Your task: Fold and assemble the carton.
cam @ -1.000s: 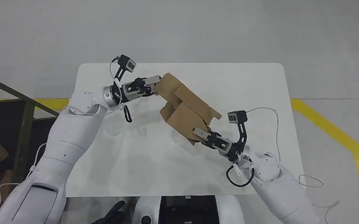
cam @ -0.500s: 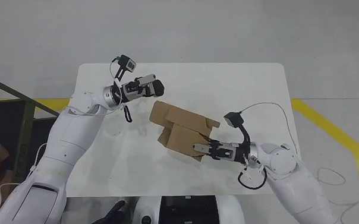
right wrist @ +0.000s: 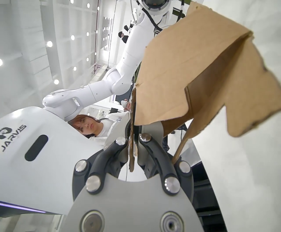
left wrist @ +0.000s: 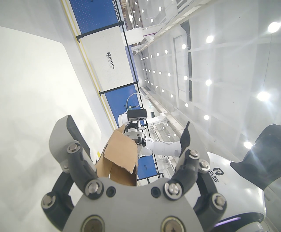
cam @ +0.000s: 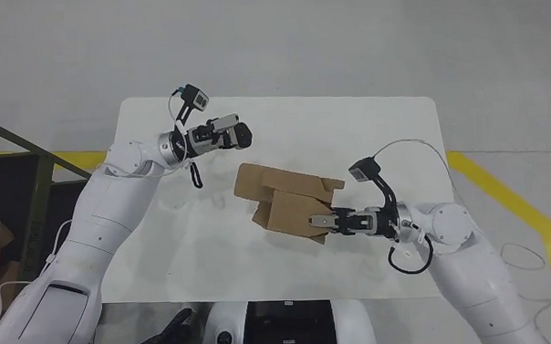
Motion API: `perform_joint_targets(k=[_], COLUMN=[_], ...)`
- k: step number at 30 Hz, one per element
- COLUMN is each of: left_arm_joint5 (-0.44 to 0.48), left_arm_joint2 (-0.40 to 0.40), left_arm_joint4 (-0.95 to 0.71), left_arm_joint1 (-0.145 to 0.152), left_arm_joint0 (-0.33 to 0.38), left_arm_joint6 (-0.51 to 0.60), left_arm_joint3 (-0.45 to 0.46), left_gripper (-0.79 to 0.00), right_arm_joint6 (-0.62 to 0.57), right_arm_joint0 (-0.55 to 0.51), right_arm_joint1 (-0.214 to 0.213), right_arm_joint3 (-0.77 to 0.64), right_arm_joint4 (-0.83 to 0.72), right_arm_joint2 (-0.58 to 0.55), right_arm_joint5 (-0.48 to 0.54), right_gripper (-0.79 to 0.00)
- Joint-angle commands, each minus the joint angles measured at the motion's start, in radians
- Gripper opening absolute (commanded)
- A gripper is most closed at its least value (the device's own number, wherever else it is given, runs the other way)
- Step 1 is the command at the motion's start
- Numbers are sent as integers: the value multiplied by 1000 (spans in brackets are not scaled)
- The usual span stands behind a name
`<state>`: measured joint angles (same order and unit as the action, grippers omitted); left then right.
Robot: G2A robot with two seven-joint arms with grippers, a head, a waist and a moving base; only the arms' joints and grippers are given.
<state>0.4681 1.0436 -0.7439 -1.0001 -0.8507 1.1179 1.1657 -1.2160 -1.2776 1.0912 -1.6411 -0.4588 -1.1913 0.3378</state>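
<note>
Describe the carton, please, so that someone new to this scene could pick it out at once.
Above the white table, near its middle, is the carton: a half-folded brown cardboard shell with loose flaps. It is the only brown thing over the table, its edge pinched by the right gripper.

The left arm (cam: 120, 177) climbs from the shoulder, bends at the elbow by the far left corner of the bench (cam: 384, 132), and lays its forearm out toward the middle. The left tool (cam: 235, 135) hangs in the air there, its two fingers (left wrist: 72, 131) spread wide apart. The right arm (cam: 451, 230) comes in from the opposite side (forearm nearly level, wrist in line with it), and the right tool (cam: 320, 222) is pinched tight on a flap edge of the carton (cam: 285, 194).
</note>
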Motion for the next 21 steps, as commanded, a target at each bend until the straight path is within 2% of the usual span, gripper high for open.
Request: perform_joint_targets(k=[1,4,18,21], left_arm_joint5=[0,0,0,-8], left_arm_joint2=[0,0,0,0], left_arm_joint4=[0,0,0,9], left_arm_joint1=[0,0,0,0], left_arm_joint0=[0,0,0,-6], left_arm_joint6=[0,0,0,-13], left_arm_joint3=[0,0,0,13], left_gripper=[0,0,0,0], right_arm_joint6=[-9,36,36,60], right_arm_joint0=[33,65,65,55], right_arm_joint1=[3,8,8,10], right_arm_joint3=[28,51,51,50], right_arm_joint4=[-37,-17,-17,-31], right_arm_joint2=[11,31,31,40], right_arm_joint5=[-36,-53,-53,-80], right_gripper=[-785,-785,-785,-785])
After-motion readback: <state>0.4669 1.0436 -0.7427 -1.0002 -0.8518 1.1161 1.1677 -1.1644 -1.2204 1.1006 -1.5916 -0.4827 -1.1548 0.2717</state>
